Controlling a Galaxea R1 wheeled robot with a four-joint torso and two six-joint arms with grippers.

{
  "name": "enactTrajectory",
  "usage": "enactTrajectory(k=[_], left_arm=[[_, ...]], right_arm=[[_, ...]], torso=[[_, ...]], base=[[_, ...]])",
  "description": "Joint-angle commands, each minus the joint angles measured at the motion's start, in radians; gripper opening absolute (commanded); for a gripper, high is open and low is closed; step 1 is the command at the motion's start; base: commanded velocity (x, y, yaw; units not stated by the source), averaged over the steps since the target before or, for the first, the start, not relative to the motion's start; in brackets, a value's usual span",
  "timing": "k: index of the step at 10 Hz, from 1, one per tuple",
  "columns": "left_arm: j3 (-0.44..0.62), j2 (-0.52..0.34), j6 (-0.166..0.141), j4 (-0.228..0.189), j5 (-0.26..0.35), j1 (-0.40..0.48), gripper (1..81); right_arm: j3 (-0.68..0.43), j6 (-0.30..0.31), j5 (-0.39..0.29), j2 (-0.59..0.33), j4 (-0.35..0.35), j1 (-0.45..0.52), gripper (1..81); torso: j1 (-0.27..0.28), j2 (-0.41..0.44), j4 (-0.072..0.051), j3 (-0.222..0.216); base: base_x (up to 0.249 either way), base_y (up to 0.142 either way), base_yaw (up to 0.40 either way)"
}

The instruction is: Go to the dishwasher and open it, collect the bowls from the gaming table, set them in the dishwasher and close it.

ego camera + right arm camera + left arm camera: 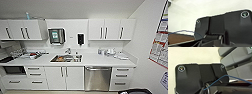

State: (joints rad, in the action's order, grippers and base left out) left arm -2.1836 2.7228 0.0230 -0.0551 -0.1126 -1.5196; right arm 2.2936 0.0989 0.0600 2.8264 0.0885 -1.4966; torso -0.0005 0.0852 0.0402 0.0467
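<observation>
A: Start with your grippers, operator. On either wrist camera you get the dark plate and the jointed bar, and I can't tell whether the fingers are released or clenched on either arm. A thin blue cable [235,77] crosses the left wrist view, with grey blocky shapes [238,58] beyond it.

B: And the target?

A: You're facing the kitchenette straight on. The dishwasher [97,78] sits under the white counter [100,60], right of centre, its brushed-steel front closed and its bar handle [98,68] running across the top.

B: What's flanking it?

A: To its left, a pair of white cabinet doors [64,78] under the sink [66,58]; to its right, a stack of white drawers [121,78] with dark handles. Further left, more drawers and a dark microwave-like unit [14,70] set into the cabinetry.

B: The counter itself?

A: Cluttered. There's a heap of dishes [27,54] at the far left, something orange in the sink, small items [110,52] towards the right. Above, you see white wall cabinets [111,29], a paper-towel dispenser [56,36] and a dark soap dispenser [80,39]. Posters [161,40] hang on the right wall.
</observation>
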Motion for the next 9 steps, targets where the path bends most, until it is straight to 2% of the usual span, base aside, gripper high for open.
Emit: enactTrajectory(k=[1,9], left_arm=[[0.040,-0.033,0.000,0.001,0.027,0.052,81.1],[0.048,-0.037,0.000,0.000,0.027,0.052,81.1]], right_arm=[[-0.014,0.002,-0.043,-0.006,0.000,0.075,81.1],[-0.016,0.002,-0.045,-0.005,0.005,0.074,81.1]], torso=[[0.001,0.000,0.000,0.000],[0.001,0.000,0.000,0.000]], base=[[0.092,0.000,0.000],[0.087,0.000,0.000]])
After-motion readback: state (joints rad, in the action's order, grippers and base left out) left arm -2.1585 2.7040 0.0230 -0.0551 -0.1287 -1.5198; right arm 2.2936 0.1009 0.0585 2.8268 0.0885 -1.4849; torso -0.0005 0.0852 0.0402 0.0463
